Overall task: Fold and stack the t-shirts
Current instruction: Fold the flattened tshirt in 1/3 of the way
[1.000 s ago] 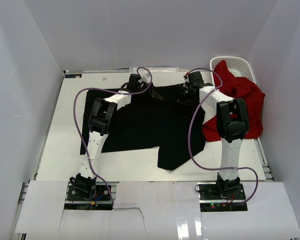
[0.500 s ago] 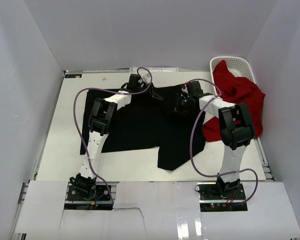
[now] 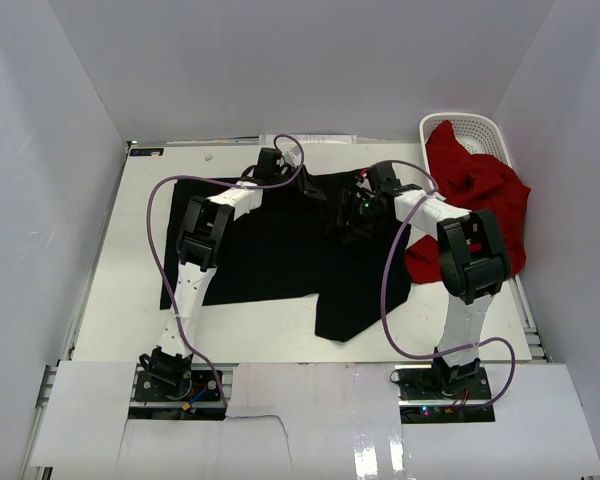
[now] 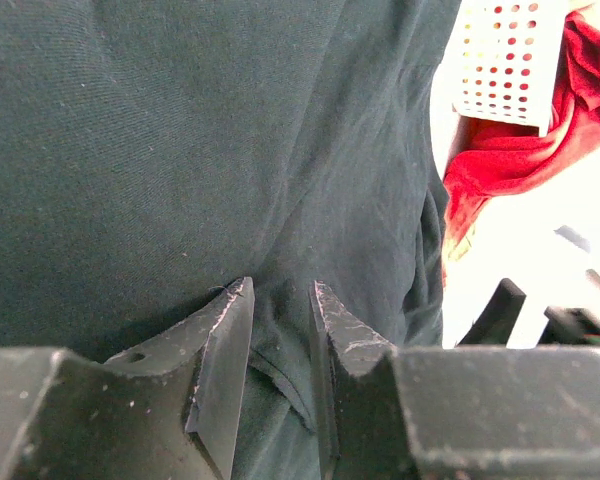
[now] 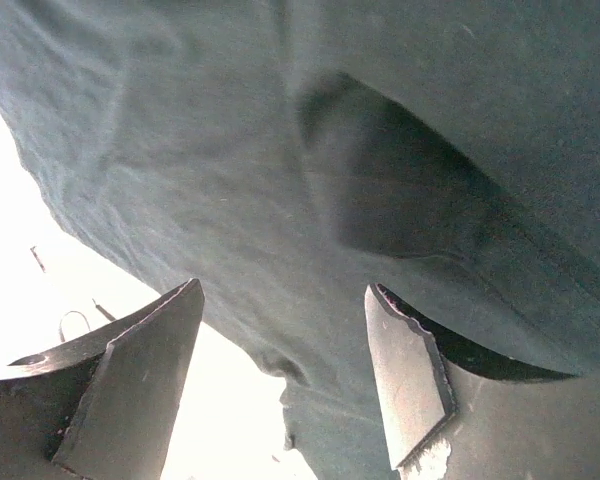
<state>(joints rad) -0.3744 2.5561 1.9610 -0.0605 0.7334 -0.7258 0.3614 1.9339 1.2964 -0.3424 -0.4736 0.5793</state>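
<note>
1. Judging from how things lie, the task is taken to be at an early stage: neither shirt has been brought to a neat folded packet, and nothing is stacked.
2. The black t-shirt is spread mostly flat across the middle of the table, with one flap reaching toward 5 o'clock, so its outline is uneven.
3. The red t-shirt is heaped at 2 o'clock on the table, draped partly inside and partly over the rim of the white basket; it is touched by neither arm.
4. The left gripper is placed at the 12 o'clock edge of the black t-shirt, and its fingers are partly open over the black cloth, which is not yet pinched between them.
5. The right gripper is held low over the same shirt at about 1 o'clock, with its fingers spread wide and nothing grasped between them.
6. What is left, by this reading: the black shirt must be folded down, then the red one must be fetched, spread, folded and laid on top.
</note>
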